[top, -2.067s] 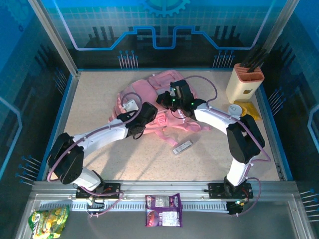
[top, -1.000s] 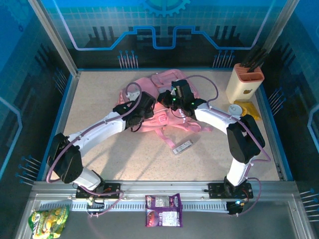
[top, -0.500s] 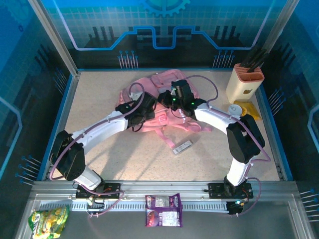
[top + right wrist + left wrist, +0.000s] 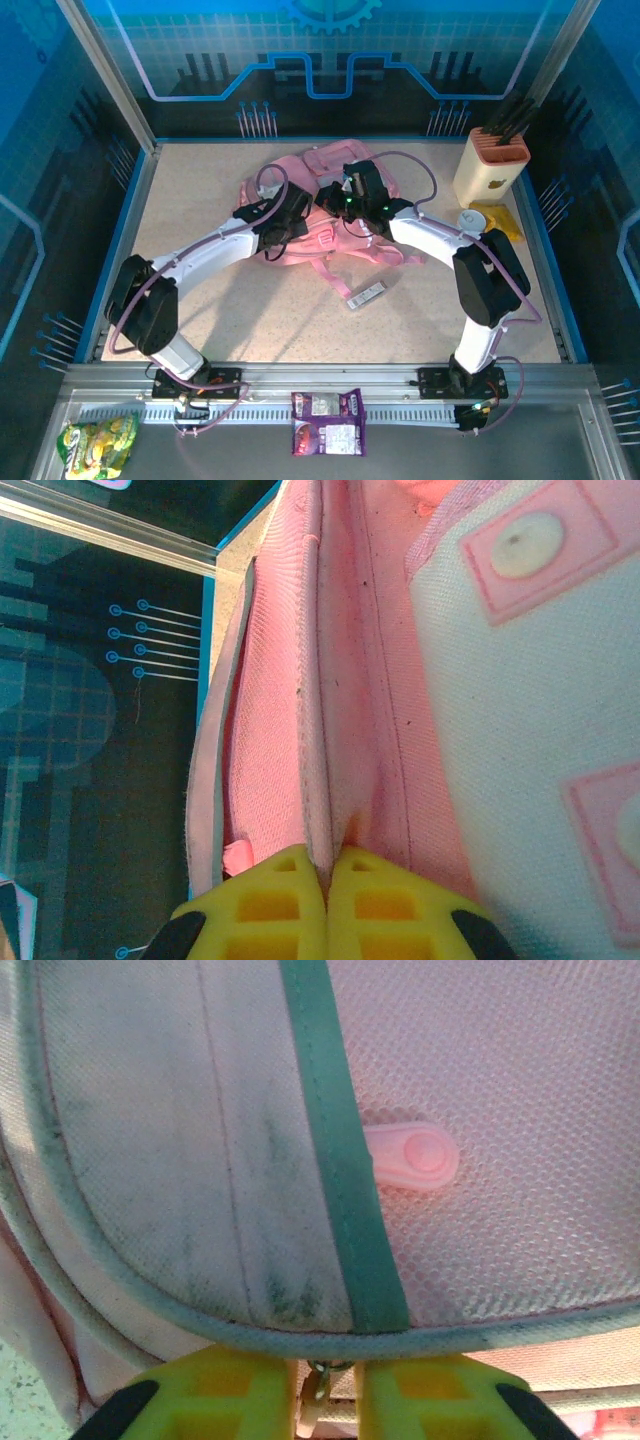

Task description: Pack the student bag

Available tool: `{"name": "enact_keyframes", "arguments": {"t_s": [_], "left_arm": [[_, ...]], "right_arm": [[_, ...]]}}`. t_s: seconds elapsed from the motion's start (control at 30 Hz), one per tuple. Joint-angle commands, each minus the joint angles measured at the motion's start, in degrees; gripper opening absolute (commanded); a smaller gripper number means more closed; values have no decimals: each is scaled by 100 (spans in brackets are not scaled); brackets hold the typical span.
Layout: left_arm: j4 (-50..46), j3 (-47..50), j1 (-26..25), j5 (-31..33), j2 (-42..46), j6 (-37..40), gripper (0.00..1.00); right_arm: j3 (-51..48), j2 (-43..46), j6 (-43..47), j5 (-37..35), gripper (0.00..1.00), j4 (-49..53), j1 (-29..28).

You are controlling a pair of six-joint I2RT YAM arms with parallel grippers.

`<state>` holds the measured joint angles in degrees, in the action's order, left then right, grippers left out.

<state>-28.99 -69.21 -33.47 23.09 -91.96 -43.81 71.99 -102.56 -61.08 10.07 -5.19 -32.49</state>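
Blue panelled walls close in a speckled beige table (image 4: 200, 200) with a blue rim. On it, toward the far edge and about midway across, lies the student bag (image 4: 335, 160), pink and crumpled, with straps trailing toward the near edge. Both arms reach onto it, the left arm on its left part and the right arm on its middle.

The left gripper (image 4: 325, 1400) sits at the curved edge of a pale mesh pocket crossed by a dull green strip (image 4: 340, 1160), beside a pink snap tab (image 4: 415, 1155). Its yellow fingers (image 4: 220, 1395) stand close with a narrow gap, and a small metal zip pull (image 4: 315, 1395) sits in that gap; I cannot tell whether they pinch it.

The right gripper (image 4: 327, 880) has its fingers pressed together on a raised fold of the bag's pink fabric.

A cream holder (image 4: 490, 160) stands in the far right corner, with a yellow item (image 4: 503, 220) just beside it. A small pale bar (image 4: 366, 294) lies near the straps
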Motion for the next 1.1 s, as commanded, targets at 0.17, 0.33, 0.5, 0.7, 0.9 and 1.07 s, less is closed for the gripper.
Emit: {"name": "enact_keyframes", "arguments": {"t_s": [0.17, 0.33, 0.5, 0.7, 0.9, 1.07], "left_arm": [[275, 233, 214, 23, 125, 287, 0], [-30, 467, 359, 91, 692, 1158, 0], [-205, 630, 882, -254, 1070, 1917, 0], [-177, 385, 1068, -947, 739, 2632, 0], [-136, 524, 649, -1516, 842, 2617, 0], [-85, 507, 51, -1778, 826, 2231, 0]], "right_arm": [[222, 91, 200, 316, 0, -429, -52], [71, 316, 533, 145, 0, -225, 69], [124, 373, 926, 208, 0, 91, 252], [239, 309, 1391, 374, 0, 258, 276], [1196, -586, 2260, 1598, 0, 655, 684], [1879, -1251, 2532, 2073, 10, 807, 882]]}}
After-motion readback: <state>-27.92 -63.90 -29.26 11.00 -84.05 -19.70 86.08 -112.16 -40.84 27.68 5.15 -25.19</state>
